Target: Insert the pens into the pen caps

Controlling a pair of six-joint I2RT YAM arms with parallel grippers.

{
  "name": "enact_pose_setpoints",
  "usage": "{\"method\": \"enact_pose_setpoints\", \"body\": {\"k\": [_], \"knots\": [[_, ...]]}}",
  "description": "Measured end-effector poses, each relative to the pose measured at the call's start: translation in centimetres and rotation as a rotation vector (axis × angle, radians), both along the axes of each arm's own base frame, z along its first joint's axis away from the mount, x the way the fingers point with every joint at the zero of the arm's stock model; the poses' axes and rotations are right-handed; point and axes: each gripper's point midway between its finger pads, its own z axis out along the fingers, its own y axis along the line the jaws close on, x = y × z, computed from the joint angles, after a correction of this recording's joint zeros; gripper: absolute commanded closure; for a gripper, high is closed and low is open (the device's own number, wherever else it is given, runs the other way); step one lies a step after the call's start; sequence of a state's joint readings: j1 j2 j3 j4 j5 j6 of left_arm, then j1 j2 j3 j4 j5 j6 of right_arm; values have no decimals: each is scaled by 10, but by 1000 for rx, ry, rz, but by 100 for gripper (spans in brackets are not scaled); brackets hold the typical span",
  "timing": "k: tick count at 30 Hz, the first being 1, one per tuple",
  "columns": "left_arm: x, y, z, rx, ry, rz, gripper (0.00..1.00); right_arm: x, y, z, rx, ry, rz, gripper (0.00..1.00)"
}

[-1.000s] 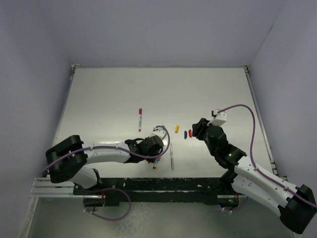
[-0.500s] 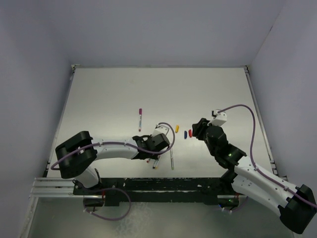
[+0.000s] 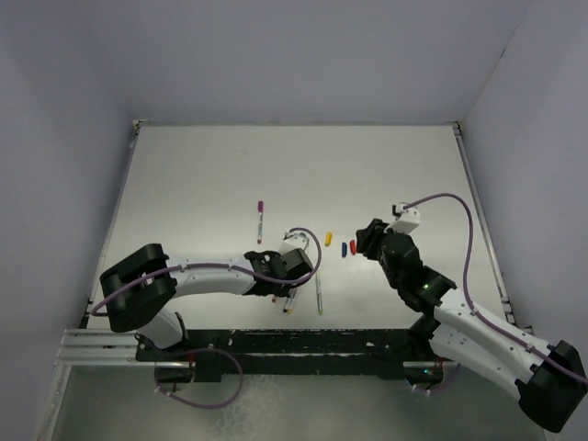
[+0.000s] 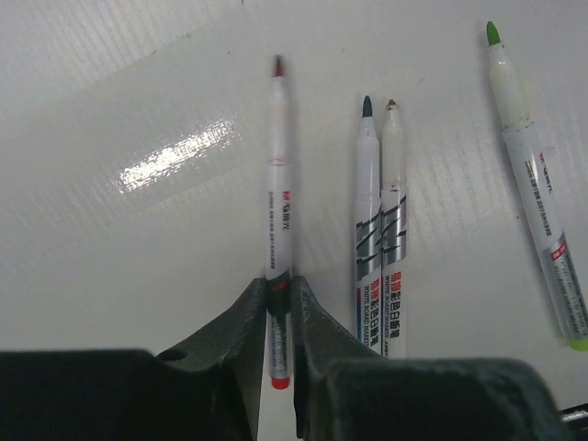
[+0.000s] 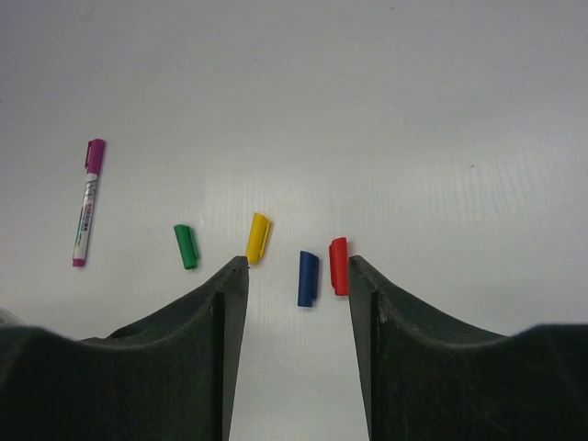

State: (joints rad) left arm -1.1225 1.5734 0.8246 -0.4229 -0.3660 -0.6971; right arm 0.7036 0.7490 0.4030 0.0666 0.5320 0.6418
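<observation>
In the left wrist view my left gripper (image 4: 278,289) is shut on the rear part of a red-tipped pen (image 4: 278,184) that points away over the table. A blue-tipped pen (image 4: 367,220), a brown-tipped pen (image 4: 393,230) and a green-tipped pen (image 4: 533,175) lie uncapped to its right. My right gripper (image 5: 296,265) is open and well above the table, with the blue cap (image 5: 308,277) and red cap (image 5: 338,265) between its fingertips. The yellow cap (image 5: 258,238) and green cap (image 5: 186,246) lie to their left. A purple-capped pen (image 5: 87,202) lies far left.
From above, the left gripper (image 3: 280,276) sits over the pen cluster near the table's front edge (image 3: 303,323). The right gripper (image 3: 367,241) is just right of the red cap (image 3: 353,246). The purple pen (image 3: 260,220) lies behind the left arm. Walls enclose the table.
The left arm's elbow has swung to the right and its wrist has shifted slightly over the pens. The right arm and the caps have not moved.
</observation>
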Motion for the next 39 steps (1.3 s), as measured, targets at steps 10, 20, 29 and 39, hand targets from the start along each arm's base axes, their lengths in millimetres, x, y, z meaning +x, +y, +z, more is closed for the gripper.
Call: {"method": "enact_pose_setpoints", "body": {"k": [10,20,29,39], "knots": [[4,-6,-1,-17,-18,-6,100,0,-2,-23,-65,74,-10,46],[3,3,13,-24,-40,-32,100,7,-5,-44,-201,219,-37,57],[10,-3,94,-278,-195,-46,100,15,1,-72,-272,342,-13,55],[9,-2,111,-378,-247,-58,100,21,6,-102,-289,468,34,55]]}}
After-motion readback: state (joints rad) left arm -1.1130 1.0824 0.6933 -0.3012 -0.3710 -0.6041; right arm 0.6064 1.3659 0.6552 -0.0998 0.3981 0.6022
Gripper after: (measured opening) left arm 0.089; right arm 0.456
